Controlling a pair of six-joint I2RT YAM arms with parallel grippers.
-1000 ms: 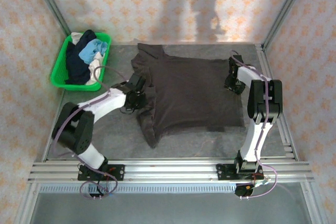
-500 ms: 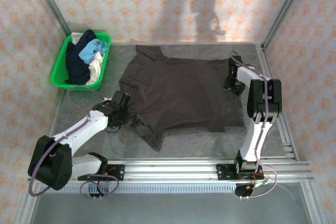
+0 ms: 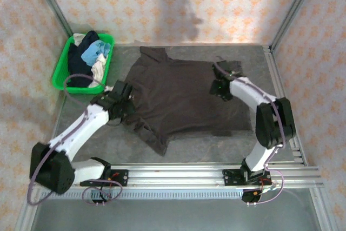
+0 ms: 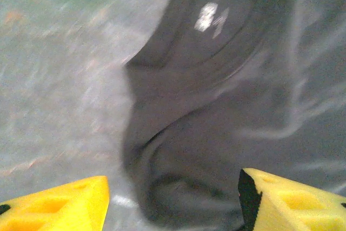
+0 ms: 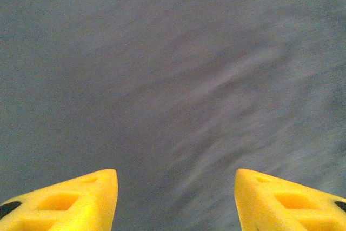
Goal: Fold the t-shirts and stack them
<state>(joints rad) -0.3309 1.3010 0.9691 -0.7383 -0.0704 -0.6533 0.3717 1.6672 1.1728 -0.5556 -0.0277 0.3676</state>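
Left arm (image 3: 81, 128), right arm (image 3: 250, 91): white tube links, bulky black joint housings. Thin purple cables (image 3: 65, 82) loop along both. Black bases (image 3: 102, 177) bolted to aluminium rail (image 3: 173, 176). Left fingers (image 4: 54, 206), right fingers (image 5: 292, 201): yellow plastic wedges, moulded recesses.

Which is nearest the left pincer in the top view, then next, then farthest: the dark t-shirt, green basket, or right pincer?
1. dark t-shirt, right beside the left pincer.
2. green basket, back-left corner.
3. right pincer, far over on the right.
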